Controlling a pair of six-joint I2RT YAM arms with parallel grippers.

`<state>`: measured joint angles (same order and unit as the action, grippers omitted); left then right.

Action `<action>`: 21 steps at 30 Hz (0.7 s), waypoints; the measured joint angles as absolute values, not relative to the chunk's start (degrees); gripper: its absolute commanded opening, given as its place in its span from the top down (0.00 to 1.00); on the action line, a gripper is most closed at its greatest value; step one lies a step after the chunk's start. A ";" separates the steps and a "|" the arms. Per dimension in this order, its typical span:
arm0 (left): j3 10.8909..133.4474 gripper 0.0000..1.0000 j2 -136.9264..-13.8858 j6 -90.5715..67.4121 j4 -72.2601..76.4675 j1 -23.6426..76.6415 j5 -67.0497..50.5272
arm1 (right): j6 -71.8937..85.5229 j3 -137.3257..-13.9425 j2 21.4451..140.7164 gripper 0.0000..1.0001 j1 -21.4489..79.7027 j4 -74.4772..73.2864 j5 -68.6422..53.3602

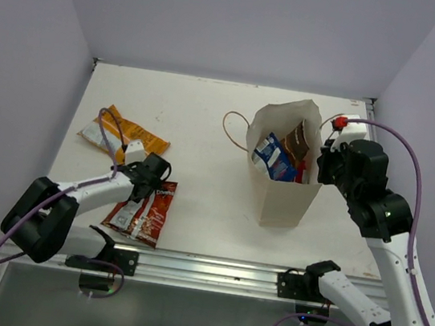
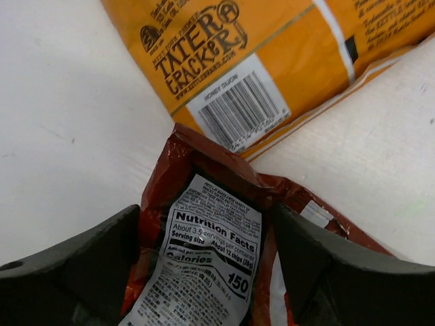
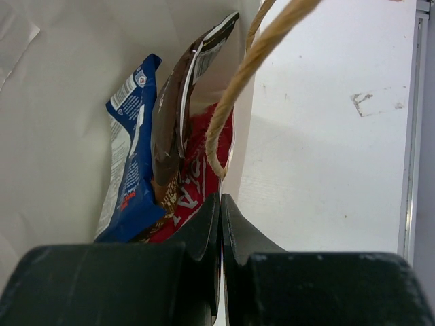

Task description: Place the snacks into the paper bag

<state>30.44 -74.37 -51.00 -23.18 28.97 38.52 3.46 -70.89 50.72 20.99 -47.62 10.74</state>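
Observation:
The red-orange packet (image 1: pixel 141 213) lies flat near the front left. My left gripper (image 1: pixel 155 180) stands open over its upper end, one finger beside the packet (image 2: pixel 211 231) and the other over it. The orange packet (image 1: pixel 124 135) lies just beyond it (image 2: pixel 272 61). The paper bag (image 1: pixel 281 200) stands upright at centre right, mouth open. Inside it stand a blue packet (image 3: pixel 132 170), a dark brown packet (image 3: pixel 173 122) and a red one with white lettering (image 3: pixel 197 176). My right gripper (image 1: pixel 325 158) is shut on the bag's right wall at the rim (image 3: pixel 220 198). A handle loop (image 3: pixel 238 75) hangs above the fingers.
The bag's other handle (image 1: pixel 234 129) loops out to its left. A metal rail (image 1: pixel 203 268) runs along the near edge of the table. Walls close in the back and both sides. A small red part (image 1: pixel 339 122) sits on the right arm to the right of the bag.

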 measured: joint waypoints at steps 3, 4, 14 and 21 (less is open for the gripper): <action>33.08 0.64 -78.24 -50.02 -21.71 27.83 37.65 | 3.46 -70.89 50.61 0.98 20.99 -47.64 10.74; 33.91 0.80 -79.42 -49.87 -21.26 27.73 37.39 | 3.46 -70.89 50.50 0.98 20.99 -47.64 10.74; 35.44 1.00 -77.32 -45.80 -22.11 27.42 33.10 | 3.46 -70.76 50.26 0.98 20.99 -47.68 10.76; 55.77 1.00 -63.81 -39.35 -24.53 32.99 27.16 | 3.46 -70.76 51.03 0.98 20.99 -47.59 10.76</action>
<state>55.77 -63.81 -39.35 -24.53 32.99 27.16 3.46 -70.76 51.03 20.99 -47.59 10.76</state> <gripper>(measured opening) 0.018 0.026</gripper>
